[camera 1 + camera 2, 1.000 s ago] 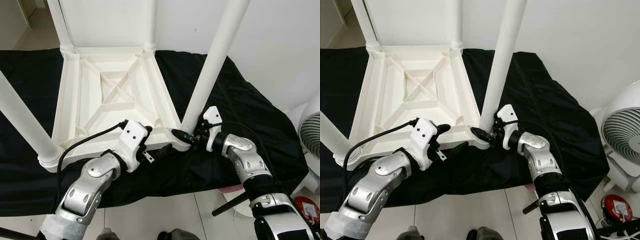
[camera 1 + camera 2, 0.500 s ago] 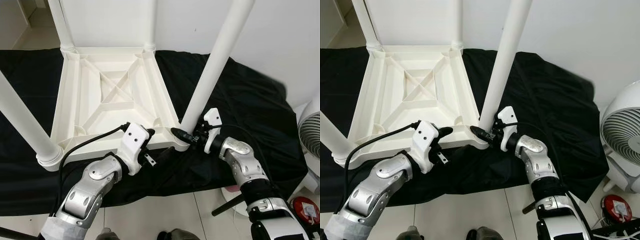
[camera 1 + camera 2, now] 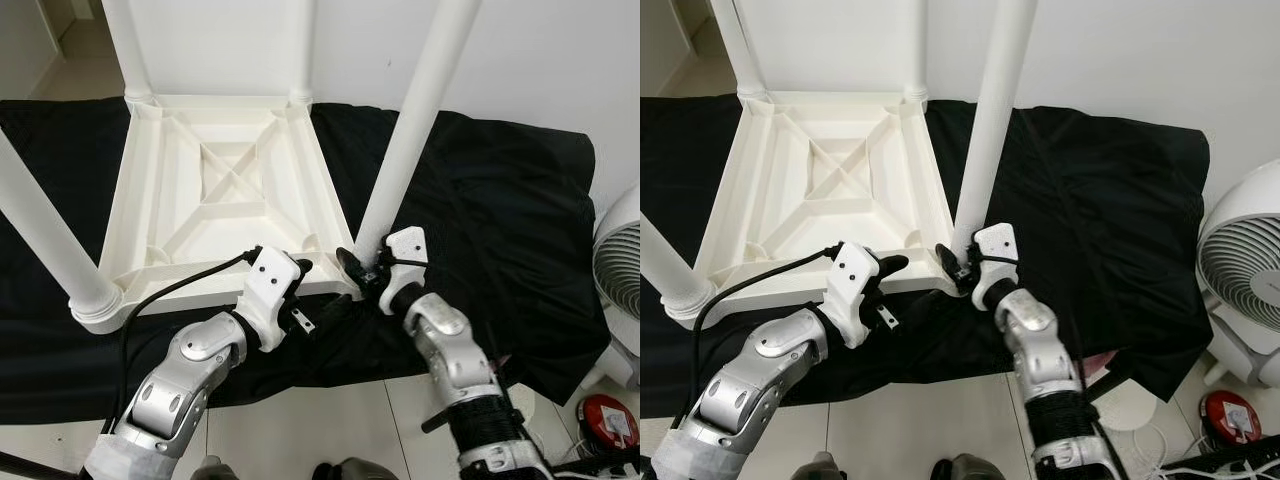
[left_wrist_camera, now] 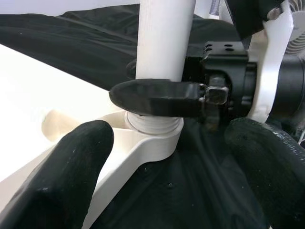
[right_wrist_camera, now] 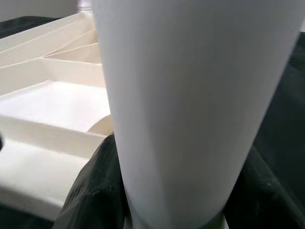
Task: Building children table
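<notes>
A room in a home: pale tiled floor (image 3: 940, 420), plain white wall (image 3: 1140, 60), a black cloth (image 3: 1120, 220) spread out, and a white fan (image 3: 1245, 280) standing at the cloth's right edge.

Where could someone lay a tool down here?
On the black cloth between the near table leg and the fan. It is crowded at that leg's base, where the right hand grips and the left hand hovers.
</notes>
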Controlling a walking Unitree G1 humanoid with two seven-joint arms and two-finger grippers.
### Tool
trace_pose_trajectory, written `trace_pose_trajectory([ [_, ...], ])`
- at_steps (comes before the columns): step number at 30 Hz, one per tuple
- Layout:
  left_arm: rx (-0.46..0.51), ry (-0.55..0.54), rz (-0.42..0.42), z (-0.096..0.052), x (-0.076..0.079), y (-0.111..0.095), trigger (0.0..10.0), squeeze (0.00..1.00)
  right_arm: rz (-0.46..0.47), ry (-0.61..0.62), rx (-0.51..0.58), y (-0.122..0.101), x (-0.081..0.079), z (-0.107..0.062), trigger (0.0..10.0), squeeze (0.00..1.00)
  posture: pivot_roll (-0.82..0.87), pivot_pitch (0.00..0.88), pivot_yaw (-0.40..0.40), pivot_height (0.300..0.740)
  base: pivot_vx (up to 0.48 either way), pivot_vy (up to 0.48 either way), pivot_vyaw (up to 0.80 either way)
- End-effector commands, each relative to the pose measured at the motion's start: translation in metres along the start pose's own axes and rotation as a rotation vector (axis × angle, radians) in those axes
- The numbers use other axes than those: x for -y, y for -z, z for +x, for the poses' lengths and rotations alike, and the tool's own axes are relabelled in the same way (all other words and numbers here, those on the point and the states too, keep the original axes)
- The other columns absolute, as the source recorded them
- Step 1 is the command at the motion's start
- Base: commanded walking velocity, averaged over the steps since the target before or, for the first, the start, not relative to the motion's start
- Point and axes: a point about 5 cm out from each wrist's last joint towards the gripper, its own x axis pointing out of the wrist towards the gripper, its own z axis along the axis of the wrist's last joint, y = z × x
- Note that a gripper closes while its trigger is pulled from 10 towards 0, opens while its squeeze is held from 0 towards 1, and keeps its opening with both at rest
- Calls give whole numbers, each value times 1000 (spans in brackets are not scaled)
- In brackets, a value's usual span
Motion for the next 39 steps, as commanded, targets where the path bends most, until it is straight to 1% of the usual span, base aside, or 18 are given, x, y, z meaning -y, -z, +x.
trace_pose_trajectory([
  [1,-5,33,4,2,3,1,10000,0,-8,117,3,-3,5,0,10000,0,65,14,-84,740,0,0,0],
  [7,-2,39,1,4,5,1,10000,0,-6,160,22,-7,-5,-3,10000,0,68,12,-90,740,0,0,0],
  [8,-1,40,-1,3,6,1,10000,0,-1,144,29,-8,-9,-4,10000,816,68,11,-92,740,0,0,0],
  [9,-1,40,-1,3,6,1,10000,0,-1,144,29,-8,-9,-4,10000,816,68,11,-92,740,0,0,0],
  [10,-1,39,-2,3,6,2,10000,0,-5,137,34,-9,-12,-5,10000,1000,68,11,-92,740,0,0,0],
  [16,1,39,-6,3,7,1,10000,0,8,116,47,-14,-15,-5,10000,1000,72,13,-93,740,0,0,0],
  [17,0,40,-7,2,7,1,10000,0,22,80,52,-15,-15,-6,10000,0,73,16,-92,740,0,0,0],
  [19,-2,40,-7,2,8,2,10000,0,15,53,58,-17,-14,-7,10000,0,72,18,-91,740,0,0,0],
  [20,-6,45,-7,1,8,2,10000,0,18,-13,67,-18,-9,-11,10000,0,71,18,-89,740,0,0,0],
  [23,-8,48,-7,0,8,2,10000,0,20,-36,68,-18,-7,-12,10000,0,71,18,-89,740,0,0,0],
  [25,-10,52,-3,-1,8,2,10000,0,20,-116,59,-18,-2,-15,10000,0,71,18,-89,740,0,0,0],
  [27,-11,51,0,-2,6,1,10000,0,2,-181,43,-17,3,-17,10000,0,71,18,-89,740,0,0,0],
  [28,-13,51,3,-3,4,1,10000,0,-13,-223,32,-17,9,-17,10000,0,69,18,-79,740,0,0,0],
  [29,-13,51,3,-3,4,1,10000,0,-13,-223,32,-17,9,-17,10000,0,69,18,-79,740,0,0,0],
  [31,-15,52,7,-3,2,0,10000,0,-45,-293,16,-15,18,-18,10000,0,69,18,-78,740,0,0,0],
  [34,-17,55,12,-4,0,-1,10000,0,-79,-410,-17,-14,28,-15,10000,0,73,17,-67,740,0,0,0],
  [37,-20,58,14,-5,0,-1,10000,0,-104,-448,-31,-12,30,-12,10000,0,75,16,-65,740,0,0,0],
  [39,-25,60,19,-6,-1,-1,10000,0,-126,-484,-50,-10,31,-6,10000,0,80,13,-56,740,0,0,0],
])
